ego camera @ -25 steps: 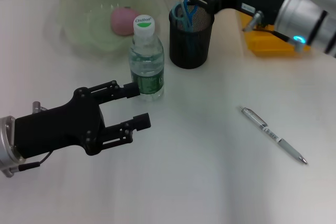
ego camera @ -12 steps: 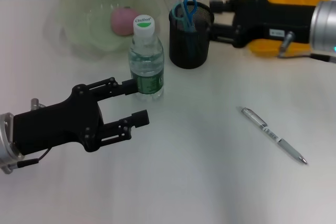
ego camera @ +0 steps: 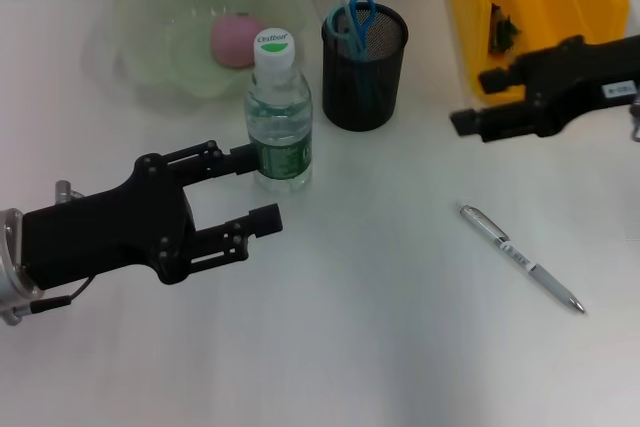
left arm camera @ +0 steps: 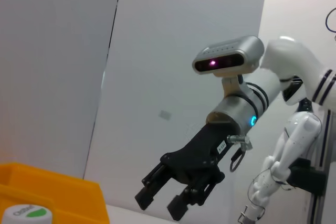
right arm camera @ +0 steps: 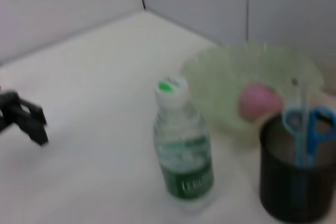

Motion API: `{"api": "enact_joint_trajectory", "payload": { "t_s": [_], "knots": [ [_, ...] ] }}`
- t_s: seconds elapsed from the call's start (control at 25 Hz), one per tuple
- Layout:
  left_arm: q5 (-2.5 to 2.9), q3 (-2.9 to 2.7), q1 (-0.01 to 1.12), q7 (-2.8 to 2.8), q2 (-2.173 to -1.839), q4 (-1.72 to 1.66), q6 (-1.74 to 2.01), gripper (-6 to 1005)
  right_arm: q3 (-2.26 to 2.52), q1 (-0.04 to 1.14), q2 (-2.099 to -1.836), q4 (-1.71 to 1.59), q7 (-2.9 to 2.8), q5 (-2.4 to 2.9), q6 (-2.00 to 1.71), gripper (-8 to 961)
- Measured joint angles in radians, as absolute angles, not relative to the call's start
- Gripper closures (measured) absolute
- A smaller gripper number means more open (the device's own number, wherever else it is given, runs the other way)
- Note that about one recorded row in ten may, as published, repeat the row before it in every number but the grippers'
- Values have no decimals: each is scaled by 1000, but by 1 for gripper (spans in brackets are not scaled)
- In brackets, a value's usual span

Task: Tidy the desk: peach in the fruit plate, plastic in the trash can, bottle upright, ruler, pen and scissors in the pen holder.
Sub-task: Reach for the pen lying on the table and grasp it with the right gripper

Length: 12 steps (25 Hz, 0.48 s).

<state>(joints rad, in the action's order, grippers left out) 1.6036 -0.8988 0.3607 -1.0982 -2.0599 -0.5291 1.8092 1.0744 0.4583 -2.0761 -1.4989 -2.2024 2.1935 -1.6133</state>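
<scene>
Lying near right on the smooth white desk (ego camera: pixel 380 347), slim silver pen (ego camera: pixel 520 258), left gripper (ego camera: pixel 258 193) open beside upright clear plastic bottle (ego camera: pixel 279 117), right gripper (ego camera: pixel 478 100) open before yellow bin (ego camera: pixel 470 7), blue-handled scissors (ego camera: pixel 355 19) in black mesh pen holder (ego camera: pixel 364 72), pink peach (ego camera: pixel 237 40) in translucent scalloped fruit plate (ego camera: pixel 150 37) far left.

Open tabletop all round pen (ego camera: pixel 521 259); nearest obstacles at 10–11 o'clock: pen holder (ego camera: pixel 364 79), upright bottle (ego camera: pixel 279 117); yellow bin (ego camera: pixel 470 7) at 12.
</scene>
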Motion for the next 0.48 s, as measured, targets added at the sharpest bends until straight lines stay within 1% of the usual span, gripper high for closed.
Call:
{"api": "enact_joint_trajectory", "payload": {
  "t_s": [0.2,0.48],
  "knots": [
    [1606,-907,369,-1111,-2061,-529,1807,315,1079,490,-2077,-1518,-2257,2299,-1671,273],
    [1606,-903,374,-1119,-2061,-529,1805,312,1098,527,-2078,-1515,-2367,2415,-1709,258]
  ]
}}
